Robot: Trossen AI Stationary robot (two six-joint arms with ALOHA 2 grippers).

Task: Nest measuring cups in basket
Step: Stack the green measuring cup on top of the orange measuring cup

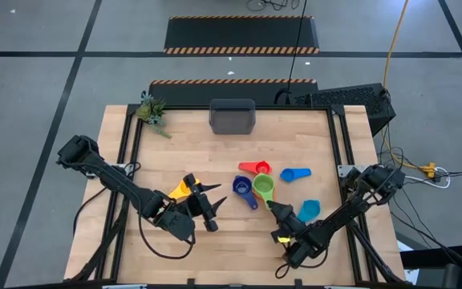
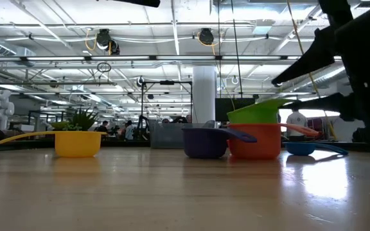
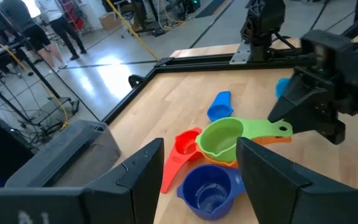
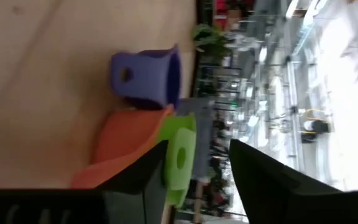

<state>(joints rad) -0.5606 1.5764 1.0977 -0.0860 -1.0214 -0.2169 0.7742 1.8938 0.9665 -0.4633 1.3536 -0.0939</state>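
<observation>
The green cup (image 1: 263, 186) sits nested in the orange cup (image 3: 272, 140) at the table's middle. Around them stand the dark blue cup (image 1: 243, 186), the red cup (image 1: 257, 168), the blue cup (image 1: 293, 173) and the cyan cup (image 1: 309, 210). The yellow cup (image 1: 181, 190) stands apart on the left. The grey basket (image 1: 232, 116) rests at the far edge. My right gripper (image 1: 273, 207) is open, with its fingers on either side of the green cup's handle (image 4: 180, 158). My left gripper (image 1: 215, 195) is open beside the yellow cup and points toward the cluster. My right gripper comes level from the near right, with the free end of the green cup's handle (image 3: 283, 129) between its open fingers. I cannot tell whether a finger touches the handle. The green cup rests in the orange cup.
A small green plant (image 1: 152, 110) stands at the far left corner. Black rails run along the table's left and right sides. Bare wood lies between the cups and the basket, and along the near edge.
</observation>
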